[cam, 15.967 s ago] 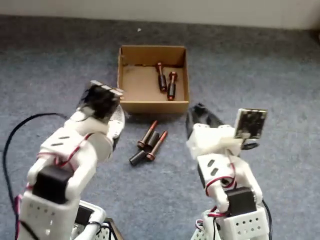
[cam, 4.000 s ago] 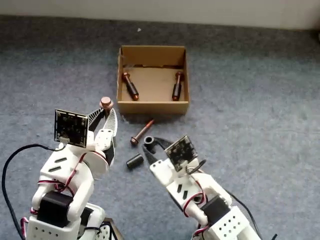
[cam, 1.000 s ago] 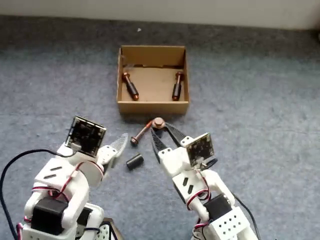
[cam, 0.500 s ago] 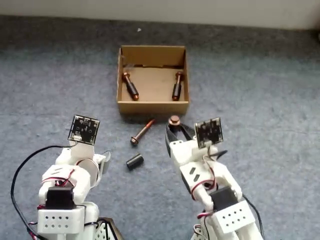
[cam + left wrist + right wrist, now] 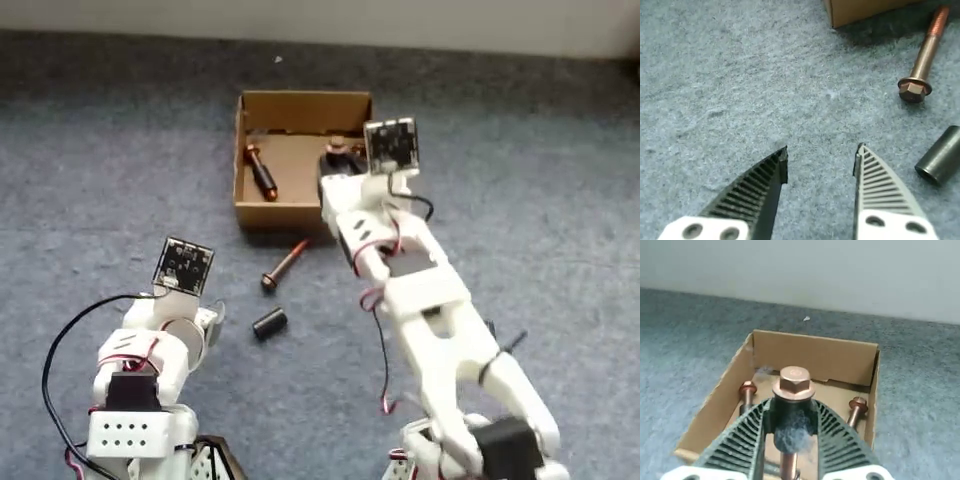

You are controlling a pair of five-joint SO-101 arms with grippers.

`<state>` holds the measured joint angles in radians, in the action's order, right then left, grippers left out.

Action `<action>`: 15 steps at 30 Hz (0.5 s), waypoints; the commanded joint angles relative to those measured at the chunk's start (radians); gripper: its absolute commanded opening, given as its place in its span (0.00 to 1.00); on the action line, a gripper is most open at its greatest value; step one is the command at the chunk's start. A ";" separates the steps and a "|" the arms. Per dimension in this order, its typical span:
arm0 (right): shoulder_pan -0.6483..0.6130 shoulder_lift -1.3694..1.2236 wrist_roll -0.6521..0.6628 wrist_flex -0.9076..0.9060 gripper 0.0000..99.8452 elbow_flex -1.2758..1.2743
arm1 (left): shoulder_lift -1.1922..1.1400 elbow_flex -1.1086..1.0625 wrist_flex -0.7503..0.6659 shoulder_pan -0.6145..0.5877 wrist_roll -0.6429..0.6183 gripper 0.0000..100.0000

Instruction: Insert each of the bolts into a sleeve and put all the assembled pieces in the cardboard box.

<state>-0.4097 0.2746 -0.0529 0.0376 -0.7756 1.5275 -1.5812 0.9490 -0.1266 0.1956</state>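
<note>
Right wrist view: pinching sleeved bolt point(image 5: 793, 384) upright with right gripper point(image 5: 790, 410), hanging above cardboard box point(image 5: 816, 354), seemingly nearer its right wall.

From the right wrist, the held bolt point(image 5: 793, 382), passing through the held sleeve point(image 5: 790, 426), runs off the frame's edge. The fingers point(image 5: 740, 445) cross the lower ends of one boxed piece point(image 5: 747, 389) and a second boxed piece point(image 5: 858, 405). In the high view the right arm point(image 5: 410, 280) covers the right half of the cardboard box point(image 5: 243, 150), hiding one of those pieces from us. A coppery speck at upper centre is probably the bolt's head. From the left wrist, the loose sleeve point(image 5: 939, 156) is cropped.
</note>
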 commanded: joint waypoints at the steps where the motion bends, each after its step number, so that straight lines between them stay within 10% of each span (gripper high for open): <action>1: 0.053 -0.174 -0.003 0.114 0.00 0.168 | 0.008 0.004 -0.018 -0.012 0.009 0.23; 15: 0.079 -0.394 -0.009 -0.099 0.17 0.328 | 0.008 0.004 -0.020 -0.012 0.009 0.23</action>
<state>-0.3391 -0.1887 -0.0529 0.0161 -0.5163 1.5275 -1.5812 0.9490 -0.1266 0.1956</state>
